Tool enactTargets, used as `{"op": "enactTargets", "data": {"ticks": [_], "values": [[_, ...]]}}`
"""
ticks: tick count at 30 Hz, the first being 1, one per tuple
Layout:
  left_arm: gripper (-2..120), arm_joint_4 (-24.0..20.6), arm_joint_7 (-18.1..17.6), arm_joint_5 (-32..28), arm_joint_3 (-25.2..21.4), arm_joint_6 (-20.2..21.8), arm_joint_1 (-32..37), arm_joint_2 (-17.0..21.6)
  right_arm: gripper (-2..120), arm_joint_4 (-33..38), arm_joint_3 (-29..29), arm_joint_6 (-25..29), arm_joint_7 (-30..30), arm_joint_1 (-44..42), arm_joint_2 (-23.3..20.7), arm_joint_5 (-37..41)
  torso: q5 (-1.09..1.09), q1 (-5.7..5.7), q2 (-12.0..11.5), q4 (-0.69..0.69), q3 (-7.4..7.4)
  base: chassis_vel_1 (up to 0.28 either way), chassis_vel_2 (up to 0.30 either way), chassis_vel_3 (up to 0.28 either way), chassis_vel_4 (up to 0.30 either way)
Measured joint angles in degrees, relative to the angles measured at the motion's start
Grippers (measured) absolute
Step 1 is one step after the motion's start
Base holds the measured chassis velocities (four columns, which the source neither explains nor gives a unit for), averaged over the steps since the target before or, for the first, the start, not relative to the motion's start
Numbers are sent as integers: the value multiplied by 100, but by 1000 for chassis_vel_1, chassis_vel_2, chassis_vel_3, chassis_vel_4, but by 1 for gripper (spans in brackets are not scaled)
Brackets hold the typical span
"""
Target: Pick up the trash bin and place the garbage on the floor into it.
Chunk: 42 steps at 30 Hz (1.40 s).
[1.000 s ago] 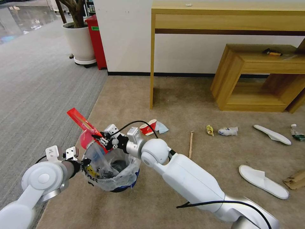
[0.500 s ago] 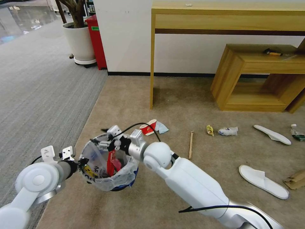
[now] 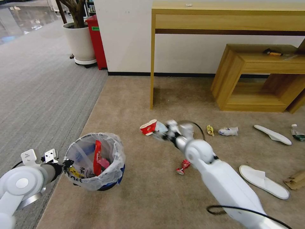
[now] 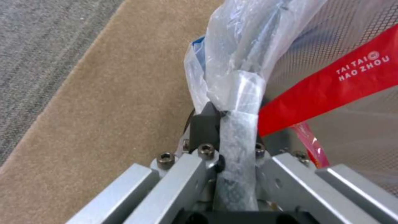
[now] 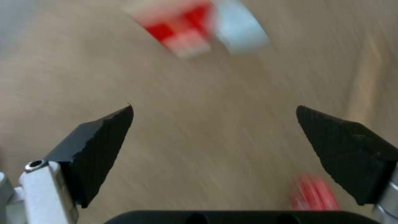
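The bin (image 3: pixel 94 162) is being gripped at its rim by the left tool (image 4: pixel 226 124), some trash inside. The right tool (image 5: pixel 213 130) is spread wide near the cup (image 3: pixel 148 127); slippers (image 3: pixel 263 181) are waiting.

Trash bin (image 3: pixel 95 162): small, round, dark with a blue base, lined with a crinkled clear bag; upright near the left edge of the floor (image 3: pixel 133 95), a beige-tan carpet. Inside: a long red wrapper (image 3: pixel 97 153) standing on end.

Garbage on the carpet: red paper cup (image 3: pixel 148 127) on its side, touching a pale blue-white scrap (image 3: pixel 162 127); crushed red can (image 3: pixel 183 166); yellow wrapper (image 3: pixel 209 130); crumpled white packet (image 3: pixel 228 131); two white slippers (image 3: pixel 263 180), well apart; clear bottle (image 3: pixel 297 132) and cardboard scrap (image 3: pixel 295 180) at the right edge.
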Motion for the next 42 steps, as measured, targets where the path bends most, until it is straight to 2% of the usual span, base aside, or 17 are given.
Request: {"op": "enactTargets", "data": {"ticks": [5,8,16,20,29,32,34,36,39,40,42], "values": [[0,1,6,25,95,0,-15,8,100,-384,351,-224,942,-416,141,708,1,0,0,4,0,0,0,0,0],[0,1,10,34,145,0,-17,-11,100,-566,565,-313,1265,-580,253,1090,0,0,0,4,0,0,0,0,0],[0,-5,23,62,232,0,-13,-32,100,-1138,738,-385,1279,-511,606,1158,-1,0,0,4,0,0,0,0,0],[0,-60,23,83,250,0,6,-47,100,-1806,573,-321,1259,-145,911,1062,-2,0,0,5,0,0,0,0,0],[0,-112,18,104,240,0,38,-112,100,-2089,462,-295,1215,-8,1015,1001,-2,0,0,4,0,0,0,0,0],[0,-143,17,113,227,0,52,-115,96,-2181,445,-292,1184,39,1049,957,-2,0,0,4,0,0,0,0,0],[0,-181,18,112,225,0,61,-116,86,-2253,435,-286,1171,89,1078,934,-2,0,0,4,0,0,0,0,0],[0,-189,18,112,225,0,62,-117,83,-2273,432,-287,1169,98,1090,934,-2,0,0,4,0,0,0,0,0],[0,-193,18,112,224,0,64,-119,69,-2346,422,-285,1143,107,1142,888,-2,0,0,4,0,0,0,0,0],[0,-193,18,112,224,0,64,-119,69,-2346,422,-285,1143,107,1142,888,-2,0,0,4,0,0,0,0,0],[0,-192,21,112,213,0,64,-111,61,-2392,414,-285,1141,119,1174,879,-2,0,0,4,0,0,0,0,0]]}}
